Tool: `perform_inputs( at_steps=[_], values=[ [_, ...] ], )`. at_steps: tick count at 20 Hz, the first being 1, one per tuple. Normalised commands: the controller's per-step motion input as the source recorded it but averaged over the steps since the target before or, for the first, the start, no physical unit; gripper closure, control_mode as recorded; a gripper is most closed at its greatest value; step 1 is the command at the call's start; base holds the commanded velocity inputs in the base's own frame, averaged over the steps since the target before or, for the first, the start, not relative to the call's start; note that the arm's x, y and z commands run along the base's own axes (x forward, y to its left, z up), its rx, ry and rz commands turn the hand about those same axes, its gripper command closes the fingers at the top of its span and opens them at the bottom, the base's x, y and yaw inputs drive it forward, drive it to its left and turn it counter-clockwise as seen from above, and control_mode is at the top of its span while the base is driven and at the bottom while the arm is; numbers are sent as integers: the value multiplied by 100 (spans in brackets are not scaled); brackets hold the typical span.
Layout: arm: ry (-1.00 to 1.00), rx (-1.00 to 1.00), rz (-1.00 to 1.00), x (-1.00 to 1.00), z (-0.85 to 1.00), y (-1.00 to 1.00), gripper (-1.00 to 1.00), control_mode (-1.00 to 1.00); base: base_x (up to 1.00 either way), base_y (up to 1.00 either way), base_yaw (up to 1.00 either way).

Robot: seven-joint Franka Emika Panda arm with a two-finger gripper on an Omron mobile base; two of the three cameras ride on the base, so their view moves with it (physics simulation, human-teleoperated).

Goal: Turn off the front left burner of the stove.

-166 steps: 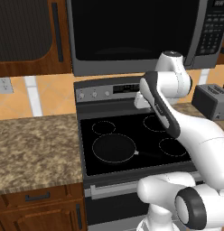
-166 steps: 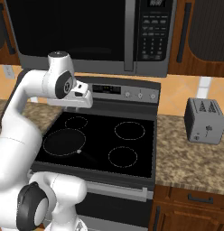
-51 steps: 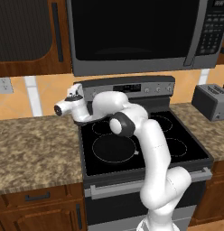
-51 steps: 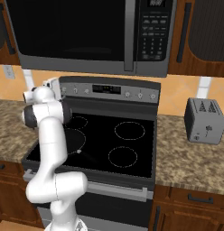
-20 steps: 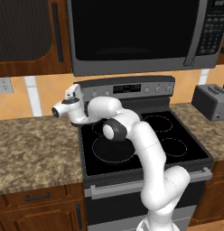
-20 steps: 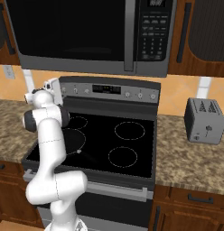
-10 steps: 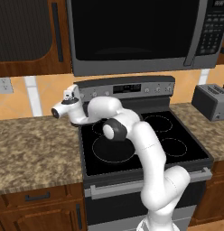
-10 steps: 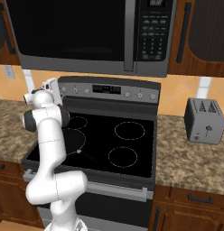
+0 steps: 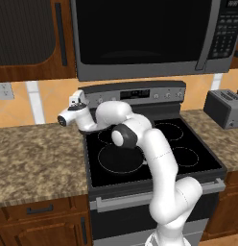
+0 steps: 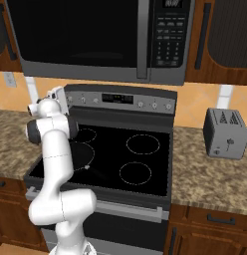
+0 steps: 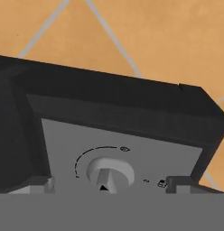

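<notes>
In the left base view, the stove (image 9: 154, 144) is seen between two granite counters, below a large microwave (image 9: 140, 36). The front left burner (image 9: 122, 160), the widest white ring in the black glass, lies at the near left of the cooktop and is partly covered by the white arm. The arm is bent over the cooktop and reaches to the left end of the grey control panel (image 9: 135, 94), where the gripper (image 9: 78, 103) is pressed close against the panel; the jaws are hidden by the hand, so their opening cannot be told here. A toaster (image 9: 225, 108) stands on the counter to the right. In the right base view, the same burner (image 10: 80, 154) is seen at the near left, mostly hidden behind the upright arm, and the gripper (image 10: 60, 96) is held at the panel's left end, beside the row of small silver knobs. The toaster (image 10: 225, 133) is seen on the right counter. In the hand view, a round knob (image 11: 109, 173) with a pointer and an arc marking is seen straight ahead on the grey panel, between the two finger tips (image 11: 180, 184), which stand apart on either side of it; whether the knob is touched cannot be told.
</notes>
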Motion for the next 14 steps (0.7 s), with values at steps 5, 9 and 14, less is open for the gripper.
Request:
perform_inputs(
  at_steps=[5,9,14],
  values=[
    [0,0,3,14,0,0,100,-100,0,0,0],
    [0,0,0,0,0,0,100,-100,0,0,0],
    [3,6,0,0,0,-1,100,-100,0,0,0]
  ],
)
